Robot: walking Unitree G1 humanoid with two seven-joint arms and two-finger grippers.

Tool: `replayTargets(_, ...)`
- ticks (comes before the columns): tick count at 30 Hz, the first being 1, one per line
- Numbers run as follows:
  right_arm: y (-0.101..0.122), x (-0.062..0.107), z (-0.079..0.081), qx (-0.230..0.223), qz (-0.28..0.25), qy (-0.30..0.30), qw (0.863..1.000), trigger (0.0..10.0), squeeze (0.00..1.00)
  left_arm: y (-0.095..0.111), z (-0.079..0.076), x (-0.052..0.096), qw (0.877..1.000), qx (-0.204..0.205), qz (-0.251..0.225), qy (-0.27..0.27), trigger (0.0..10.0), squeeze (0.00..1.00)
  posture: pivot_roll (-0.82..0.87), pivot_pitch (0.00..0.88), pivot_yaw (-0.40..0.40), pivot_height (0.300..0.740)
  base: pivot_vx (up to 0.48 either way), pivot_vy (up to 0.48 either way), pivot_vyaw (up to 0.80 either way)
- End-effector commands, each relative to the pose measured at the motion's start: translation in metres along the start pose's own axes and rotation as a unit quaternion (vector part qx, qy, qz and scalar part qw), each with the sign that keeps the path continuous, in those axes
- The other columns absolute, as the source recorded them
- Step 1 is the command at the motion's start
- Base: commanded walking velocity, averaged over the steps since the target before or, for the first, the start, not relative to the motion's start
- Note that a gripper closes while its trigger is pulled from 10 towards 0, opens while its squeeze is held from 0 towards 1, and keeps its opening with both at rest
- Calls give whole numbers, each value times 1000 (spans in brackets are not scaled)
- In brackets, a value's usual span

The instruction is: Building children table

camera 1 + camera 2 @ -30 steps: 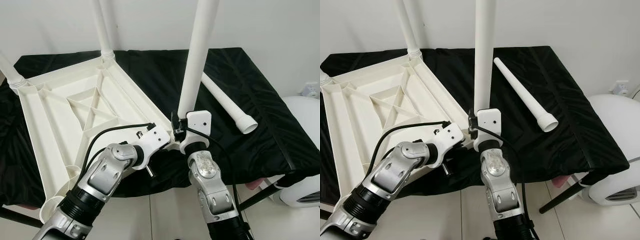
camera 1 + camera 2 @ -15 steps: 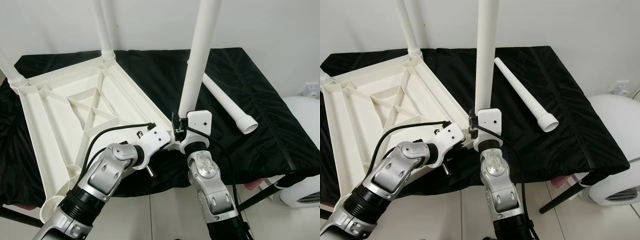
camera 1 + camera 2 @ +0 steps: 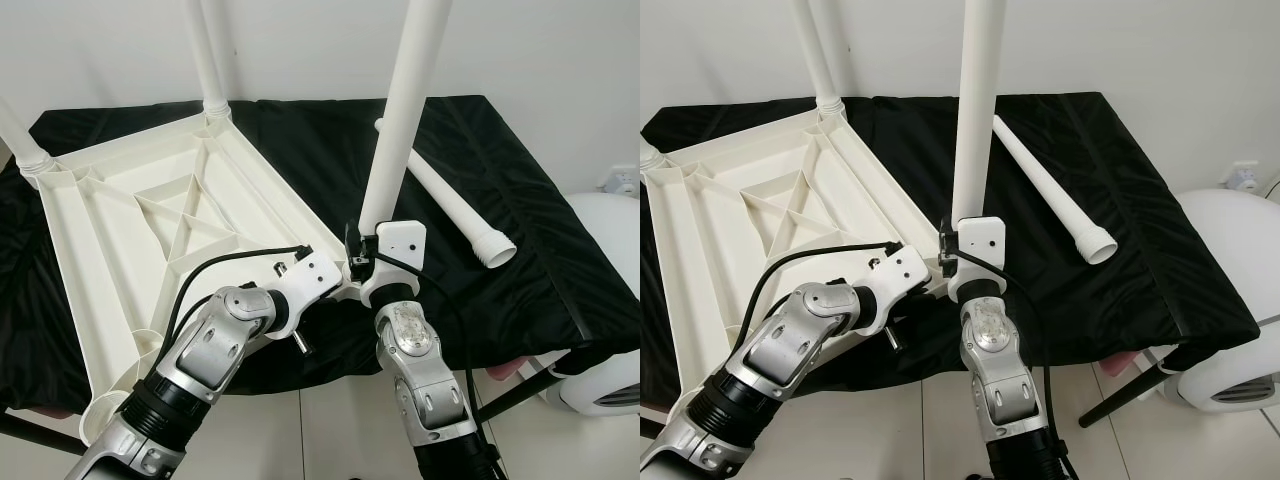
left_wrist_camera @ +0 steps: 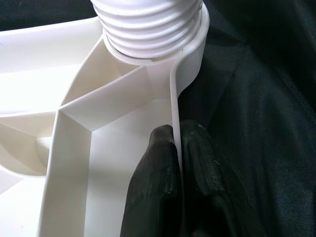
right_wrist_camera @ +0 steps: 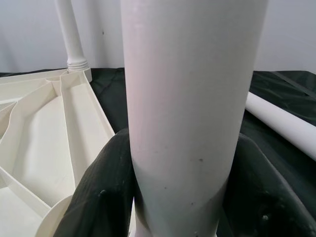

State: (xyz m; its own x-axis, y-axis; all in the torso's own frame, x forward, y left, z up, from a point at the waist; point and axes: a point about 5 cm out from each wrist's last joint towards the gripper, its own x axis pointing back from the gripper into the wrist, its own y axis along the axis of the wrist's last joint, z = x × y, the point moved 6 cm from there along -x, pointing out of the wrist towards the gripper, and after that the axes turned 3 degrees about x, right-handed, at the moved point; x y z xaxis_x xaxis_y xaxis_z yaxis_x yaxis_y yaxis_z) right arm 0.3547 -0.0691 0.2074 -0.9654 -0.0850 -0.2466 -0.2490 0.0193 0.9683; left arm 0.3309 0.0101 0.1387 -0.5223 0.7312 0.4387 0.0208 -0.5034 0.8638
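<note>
Right end effector (image 5: 180, 197): my two black fingers (image 5: 98, 197) are closed round the white table leg (image 3: 400, 110), low on its shaft, lower centre of the head views.
Held leg: it stands nearly upright, tilted slightly to the right, rising out of the top of the frame; its threaded base (image 4: 148, 24) sits at the near corner socket of the tabletop.
Left end effector (image 4: 180, 163): my fingers are pinched narrow on the thin side wall of the tabletop (image 3: 130, 210), just beside that corner socket.
Tabletop: white plastic, lying upside down with its ribs showing, on the left half of the counter (image 3: 560, 260).
Fitted legs: one leg (image 3: 205, 50) stands at the far corner, upper left of centre; another (image 3: 20, 135) rises at the far left edge.
Loose leg (image 3: 450, 205): it lies flat on the black cloth, right of the held leg, flared end toward the lower right.
Counter: covered in black cloth.
White rounded object (image 3: 610, 300): at the lower right, beside the counter.
</note>
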Motion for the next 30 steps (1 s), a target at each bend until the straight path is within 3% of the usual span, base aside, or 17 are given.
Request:
replayTargets(1,-32,7,-15,-23,69,-48,996,10000,0,17,-21,-4,998,-21,-26,-47,10000,0,-65,144,31,740,0,0,0)
replayTargets(5,-42,8,-28,-23,88,-73,993,10000,0,16,-21,-3,998,-20,-26,-47,10000,0,-66,144,32,740,0,0,0)
replayTargets(30,-29,2,-3,8,57,10,998,10000,0,17,-24,-5,998,-18,-29,-47,10000,0,-66,130,16,740,0,0,0)
